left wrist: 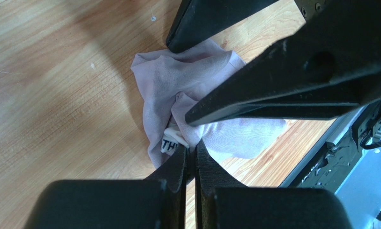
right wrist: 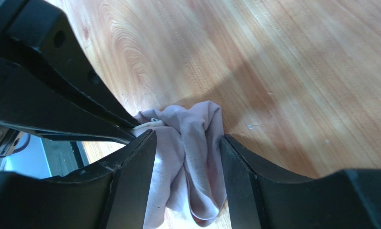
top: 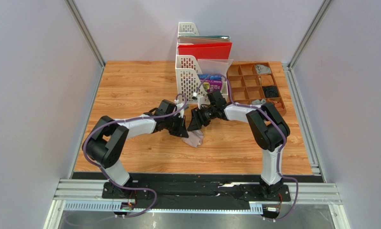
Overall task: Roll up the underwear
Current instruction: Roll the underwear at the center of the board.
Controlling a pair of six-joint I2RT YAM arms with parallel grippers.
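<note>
Pinching the pale pinkish underwear (left wrist: 178, 81) with my left pincer (left wrist: 191, 149), fingers fully closed on a fold just beside its cream band (left wrist: 169, 143) with dark lettering. My right pincer (right wrist: 187, 137) is spread wide, one finger on each side of the bunched cloth, not clamped on it. Garment lies crumpled on the wooden tabletop (top: 130, 86), near the middle, in front of the white file rack (top: 186, 76).
</note>
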